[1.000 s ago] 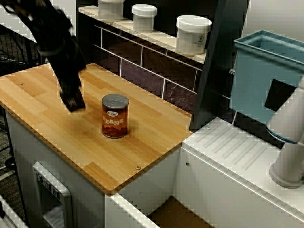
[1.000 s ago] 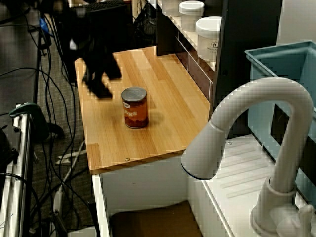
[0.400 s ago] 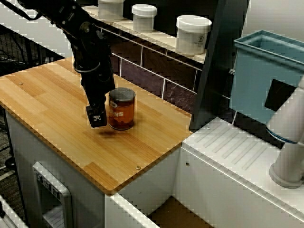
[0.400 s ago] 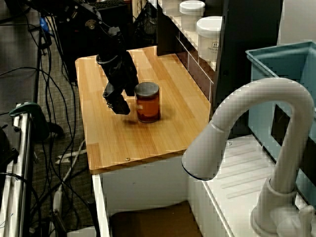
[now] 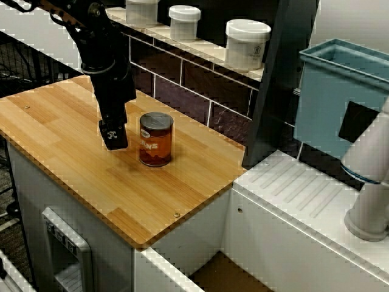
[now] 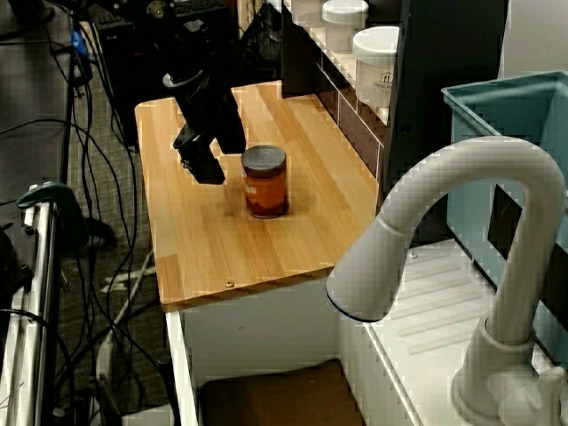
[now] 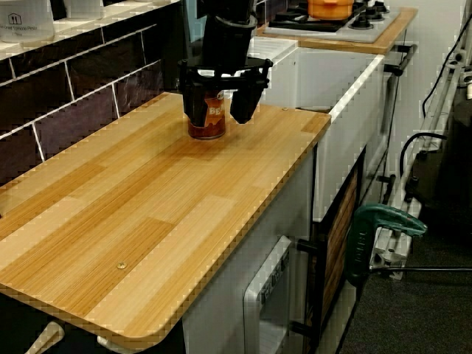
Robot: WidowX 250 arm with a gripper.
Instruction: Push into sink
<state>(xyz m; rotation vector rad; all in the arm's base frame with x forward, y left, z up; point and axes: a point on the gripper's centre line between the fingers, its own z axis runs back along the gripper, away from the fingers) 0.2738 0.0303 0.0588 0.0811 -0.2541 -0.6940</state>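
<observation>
Under me: wooden counter (image 5: 73,158) | behind: dark tiled wall (image 5: 194,91), shelf (image 5: 182,45) of white jars (image 5: 246,44) | floor: grey, cables (image 6: 106,266) trailing

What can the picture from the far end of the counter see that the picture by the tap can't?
Only the far-end view shows the stove with an orange pot, and the gripper with fingers spread. The tap view clearly shows the white faucet, teal bin and floor cables. Both show the beans can on the wooden counter.
</observation>
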